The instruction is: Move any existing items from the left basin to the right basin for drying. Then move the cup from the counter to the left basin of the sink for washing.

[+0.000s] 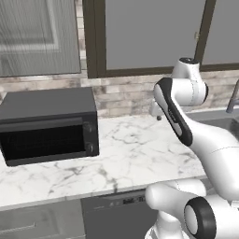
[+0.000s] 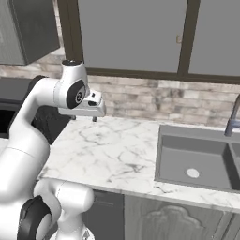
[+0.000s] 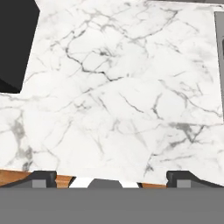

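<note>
My gripper (image 2: pixel 84 118) hangs open above the white marble counter (image 2: pixel 112 150), left of the sink (image 2: pixel 161 154), with nothing between its fingers. In the hand view the fingertips (image 3: pixel 43 177) stand wide apart over bare marble counter (image 3: pixel 118 96). The left basin (image 2: pixel 187 157) is a matte grey bowl with a round pale drain (image 2: pixel 192 173) on a bare floor. A sliver of the right basin (image 2: pixel 236 157) shows at the frame edge. From the left base view the gripper (image 1: pixel 157 113) sits mostly behind the arm's forearm. The cup is out of view.
A black microwave (image 1: pixel 46 123) stands on the counter at the left, its corner also in the hand view as a dark microwave (image 3: pixel 15 43). The arched grey tap (image 2: pixel 232 117) rises behind the sink. A brick backsplash and wall cabinets run along the back.
</note>
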